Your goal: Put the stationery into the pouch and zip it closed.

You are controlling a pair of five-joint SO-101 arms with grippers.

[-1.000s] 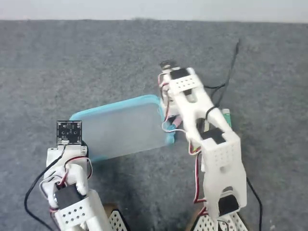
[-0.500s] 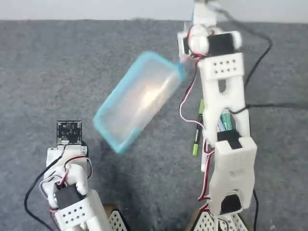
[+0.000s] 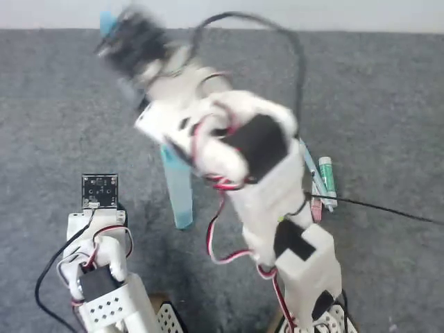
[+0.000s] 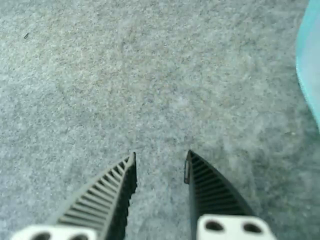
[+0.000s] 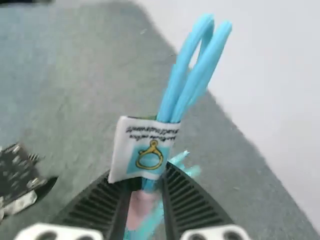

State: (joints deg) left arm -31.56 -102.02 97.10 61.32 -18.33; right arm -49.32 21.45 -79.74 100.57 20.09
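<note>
The right gripper (image 5: 142,182) has its jaws clamped narrow on the turquoise-rimmed translucent plastic pouch (image 3: 179,191) beside its white label, so the pouch hangs edge-on above the grey carpeted worktop (image 3: 388,104). In my judgement the pouch should be laid flat, with its opening toward the green-and-white marker and pens (image 3: 325,177) lying apart from the pouch. The left gripper (image 4: 160,160), jaws partly open and empty near the pouch, could pin it. The right arm covers the grip from above. Whether the zip is open cannot be told.
</note>
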